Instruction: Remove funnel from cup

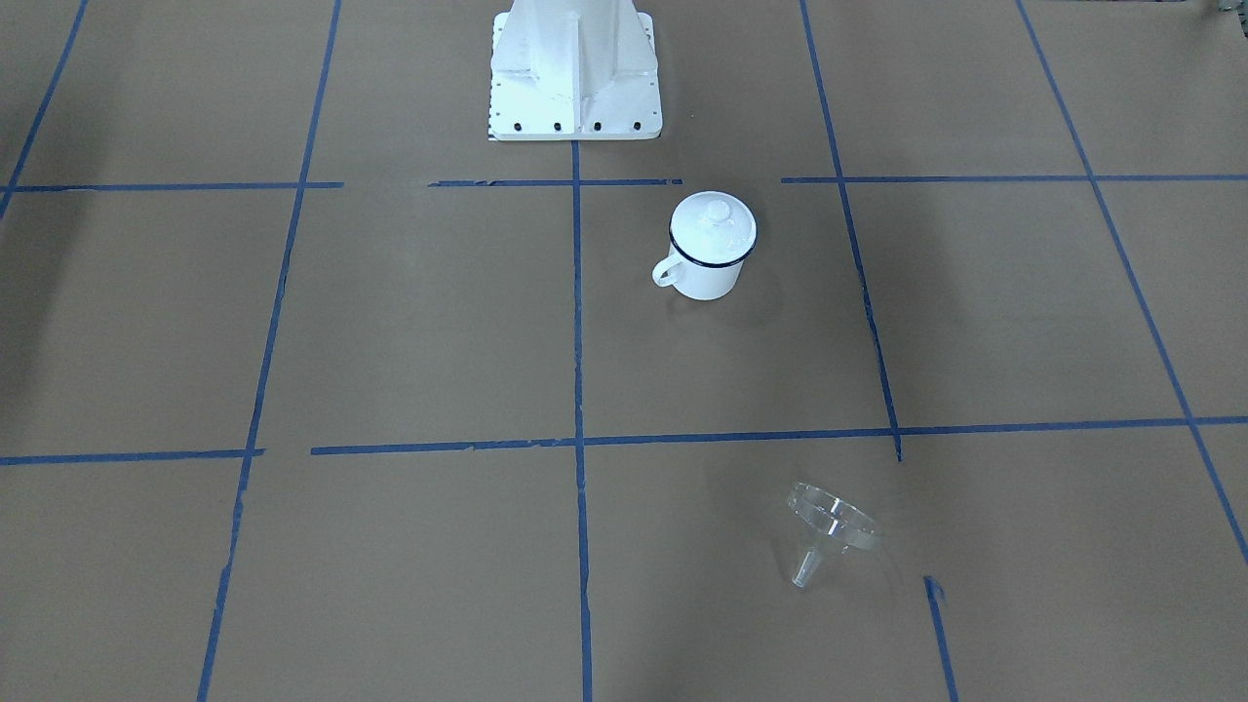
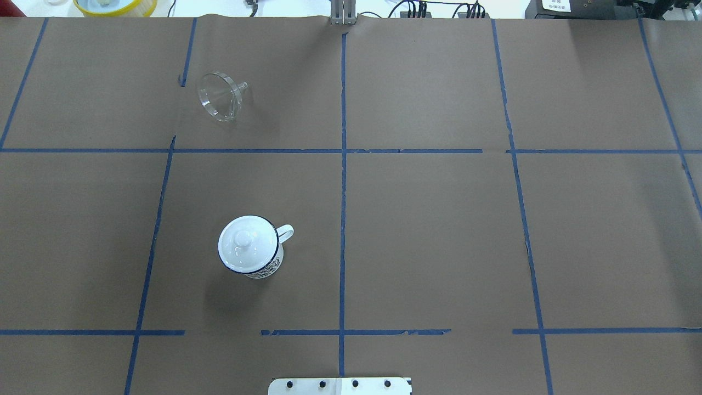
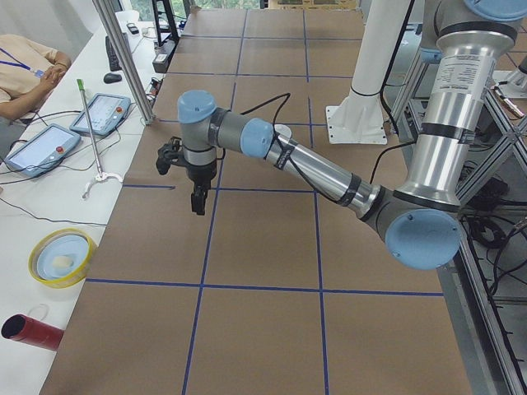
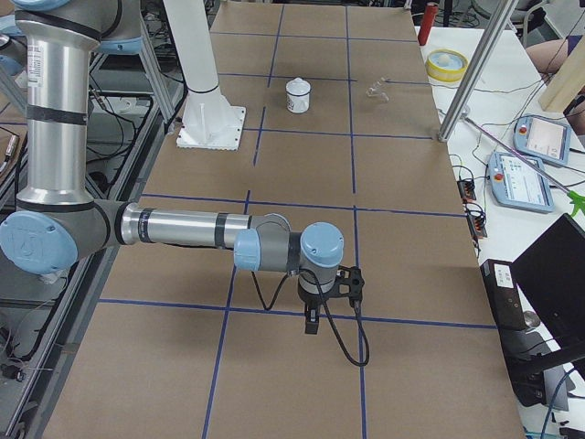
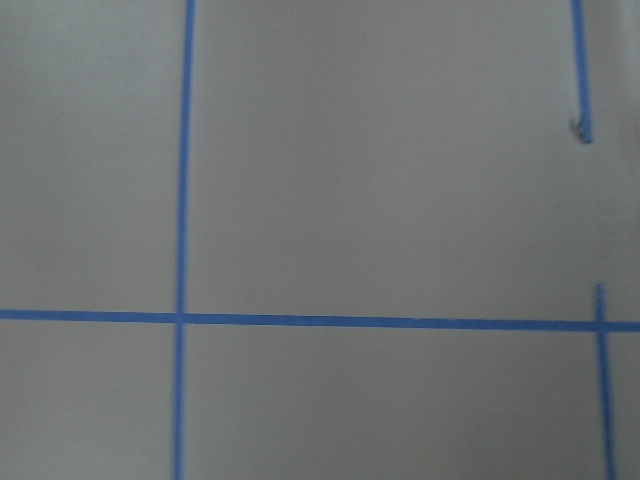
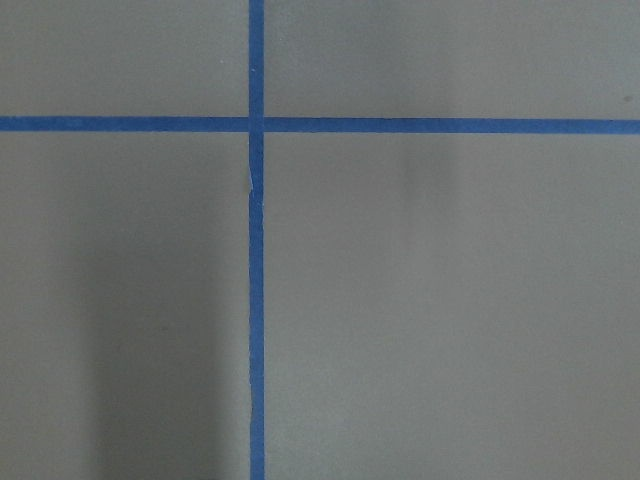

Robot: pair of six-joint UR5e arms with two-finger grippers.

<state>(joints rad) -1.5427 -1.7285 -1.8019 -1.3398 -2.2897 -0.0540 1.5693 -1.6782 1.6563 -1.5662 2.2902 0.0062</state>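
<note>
The clear funnel [image 1: 832,529] lies on its side on the brown paper, apart from the cup; it also shows in the overhead view [image 2: 220,96] and the exterior right view [image 4: 377,89]. The white cup [image 1: 710,264] with a dark blue rim stands upright with a white domed lid [image 2: 245,242] on it. My left gripper [image 3: 198,200] hangs over the table far from both, seen only in the exterior left view; I cannot tell if it is open or shut. My right gripper [image 4: 313,320] shows only in the exterior right view; I cannot tell its state either. Both wrist views show only paper and blue tape.
A white stand is behind the cup. A yellow bowl [image 2: 115,5], a red cylinder [image 3: 33,332], tablets [image 3: 103,113] and a metal post [image 3: 123,62] stand along the operators' edge. An operator [image 3: 29,66] sits there.
</note>
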